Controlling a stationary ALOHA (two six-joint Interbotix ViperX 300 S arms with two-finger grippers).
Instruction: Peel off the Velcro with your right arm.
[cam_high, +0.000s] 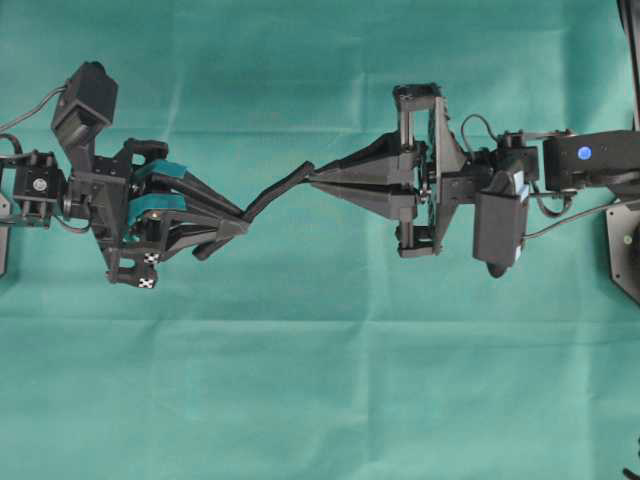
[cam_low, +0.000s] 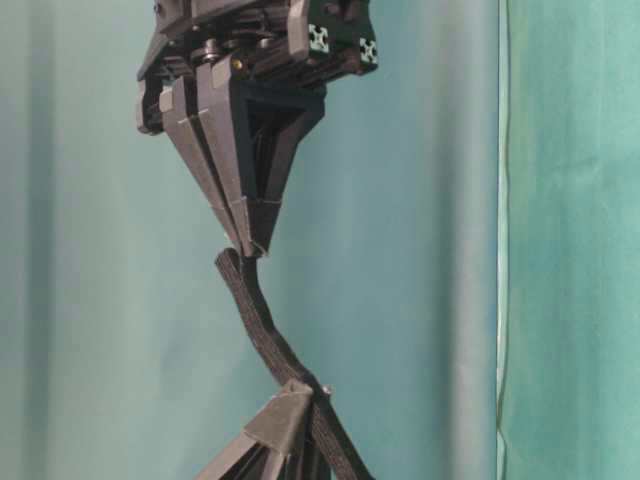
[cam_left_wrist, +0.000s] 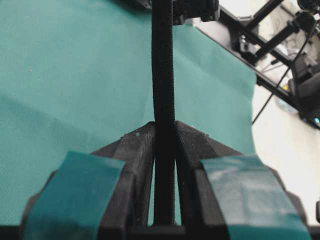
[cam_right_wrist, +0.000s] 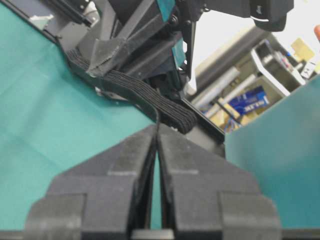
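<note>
The Velcro (cam_high: 278, 192) hangs between both arms above the tabletop (cam_high: 320, 400). The left gripper (cam_high: 243, 215) pinches it partway along. The right gripper (cam_high: 313, 176) is clamped on one end.

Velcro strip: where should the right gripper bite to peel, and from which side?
The end of the Velcro, away from the left gripper clamping it partway along. Approach end-on from the right: the strip hangs narrow between both grippers. The right gripper is shut there already.
</note>
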